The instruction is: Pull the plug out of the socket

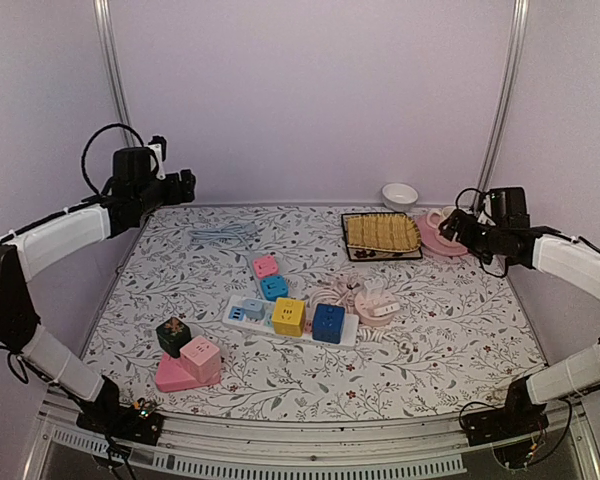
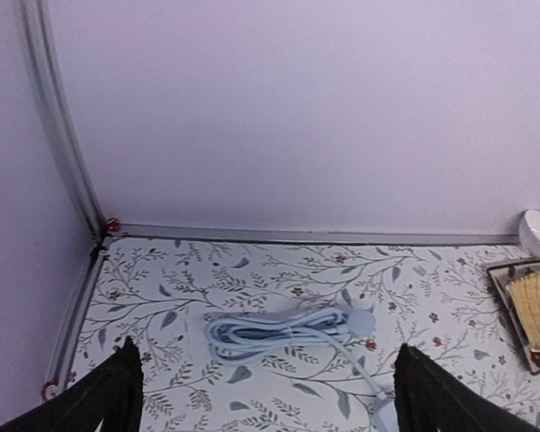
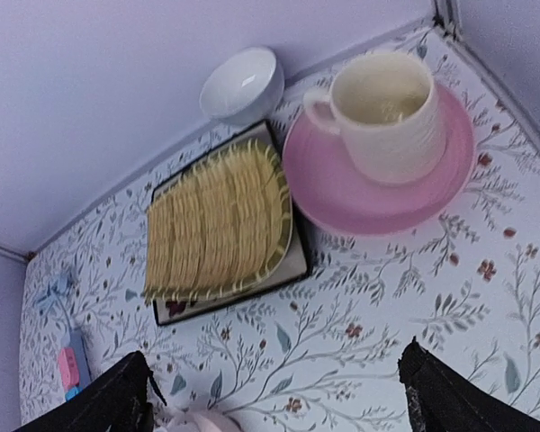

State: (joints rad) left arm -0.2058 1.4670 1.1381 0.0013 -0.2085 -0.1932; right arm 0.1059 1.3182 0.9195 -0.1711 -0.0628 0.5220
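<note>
Cup (image 3: 382, 135) on pink saucer (image 3: 342, 193); white bowl (image 3: 243, 83) beside woven mat (image 3: 218, 220), perhaps bamboo.

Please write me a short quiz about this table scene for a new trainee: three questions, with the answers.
1. True or false: the cup stands on the pink saucer.
2. Which cube sits in the middle of the three on the power strip? A) yellow B) dark green C) pink
3. Fill in: the left gripper and the right gripper both have their fingers ____.
Key: 1 true; 2 A, the yellow cube; 3 open.
</note>
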